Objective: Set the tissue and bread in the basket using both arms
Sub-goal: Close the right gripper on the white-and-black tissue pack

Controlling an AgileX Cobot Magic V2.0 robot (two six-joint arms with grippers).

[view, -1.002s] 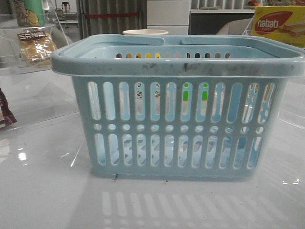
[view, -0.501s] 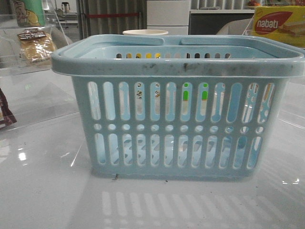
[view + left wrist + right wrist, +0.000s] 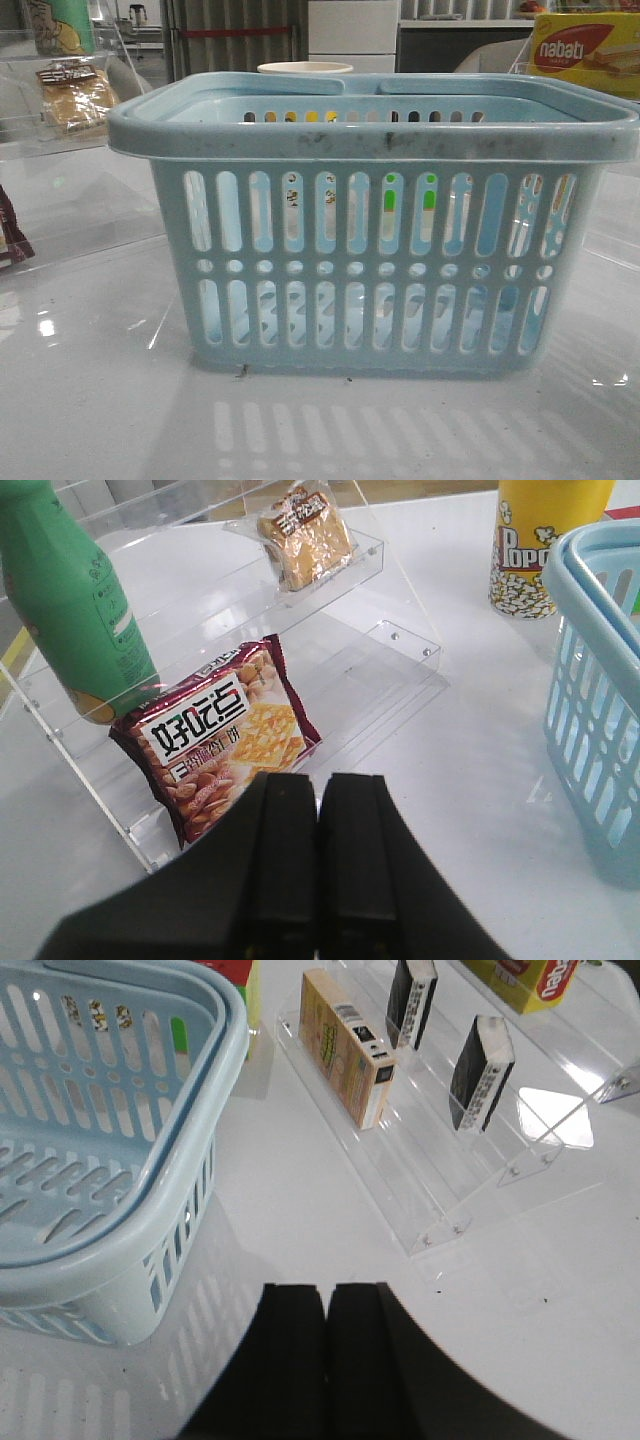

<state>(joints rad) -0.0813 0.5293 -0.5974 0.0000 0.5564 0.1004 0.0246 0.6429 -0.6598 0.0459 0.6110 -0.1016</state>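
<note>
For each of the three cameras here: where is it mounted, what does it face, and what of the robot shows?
Front: low, facing forward at the light-blue slotted plastic basket; no arm visible.
Left wrist: above the shut left end effector, facing a clear acrylic shelf holding wrapped golden-brown bread.
Right wrist: above the shut right end effector, facing two small black tissue packs.
All share the basket.

White glossy table (image 3: 90, 400) with the light-blue basket (image 3: 370, 270) sitting right in the middle. 2 clear acrylic stepped racks stand on it too, left rack (image 3: 400, 655) and right rack (image 3: 500, 1175), plus a yellow popcorn tub (image 3: 540, 540) near the basket.
</note>
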